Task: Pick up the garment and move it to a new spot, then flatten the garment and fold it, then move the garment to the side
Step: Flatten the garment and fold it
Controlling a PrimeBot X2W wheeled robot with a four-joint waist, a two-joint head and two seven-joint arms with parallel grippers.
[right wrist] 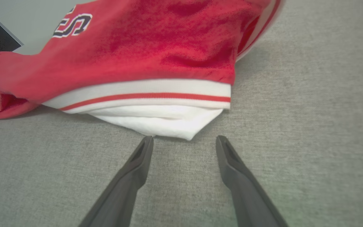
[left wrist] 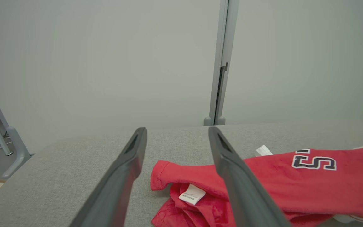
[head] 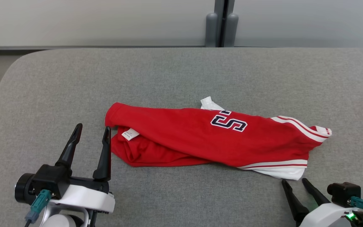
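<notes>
We work over a grey padded table [head: 181,72]. At left, our left gripper [head: 93,127] is spread wide and empty beside the crumpled red garment [head: 184,138]. At right, our right gripper [head: 294,180], equally wide and empty, faces the white hem [head: 280,171], probably about to grasp it alone.

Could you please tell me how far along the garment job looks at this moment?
Done: nothing visibly; the garment lies bunched and creased on the grey table. In hand: both grippers are open and empty, the left gripper beside its red end, the right gripper just short of its white corner. Left: picking up, moving, flattening, folding, setting aside.
</notes>
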